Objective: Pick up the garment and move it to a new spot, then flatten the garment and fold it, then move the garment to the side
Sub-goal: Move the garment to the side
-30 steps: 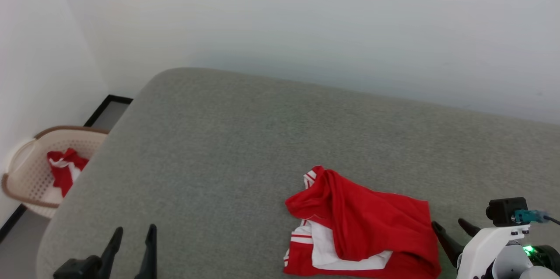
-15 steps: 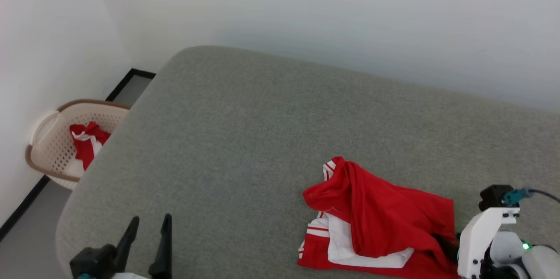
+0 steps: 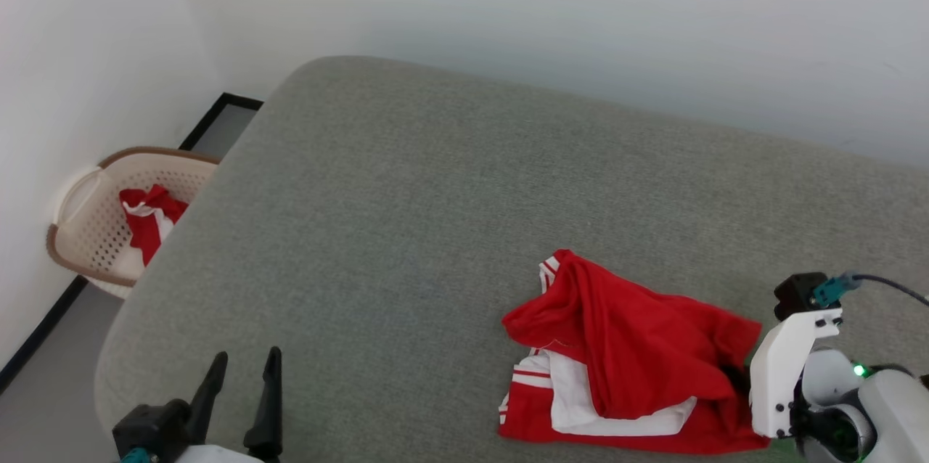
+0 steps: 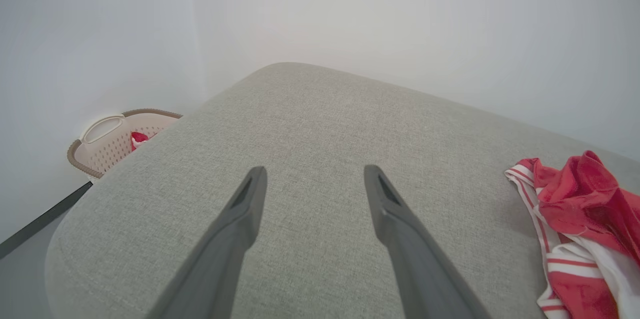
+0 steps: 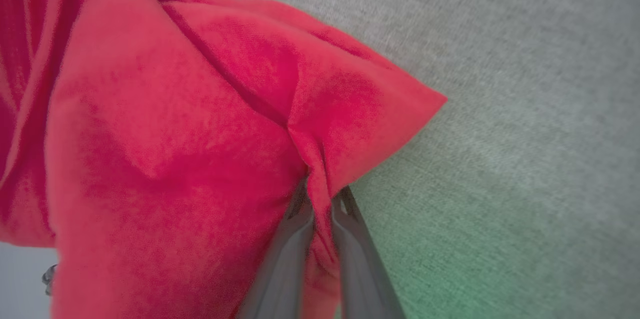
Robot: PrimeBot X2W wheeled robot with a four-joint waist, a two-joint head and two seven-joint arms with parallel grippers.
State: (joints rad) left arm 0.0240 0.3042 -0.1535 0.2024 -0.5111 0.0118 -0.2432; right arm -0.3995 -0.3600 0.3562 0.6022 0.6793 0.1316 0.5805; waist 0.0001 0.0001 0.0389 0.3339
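Observation:
The garment (image 3: 631,354) lies crumpled on the grey padded surface (image 3: 435,194) at the lower right, red with white and striped trim showing; no lettering shows. My right gripper (image 3: 734,379) is at its right edge, fingers mostly buried in the cloth. In the right wrist view the right gripper (image 5: 320,194) is shut on a pinched red fold of the garment (image 5: 175,134). My left gripper (image 3: 245,361) stands open at the lower left, nothing between its fingers (image 4: 240,224), well left of the garment (image 4: 585,209).
A beige perforated basket (image 3: 80,209) stands on the floor off the surface's left edge, with a smaller red-and-white cloth (image 3: 149,220) in it. White walls run behind and to the left. The surface's rounded left corner is near my left gripper.
The head camera has shifted. My right gripper went from open beside the garment's right edge into the cloth and shut on it; that edge is now slightly raised. The left gripper stays open.

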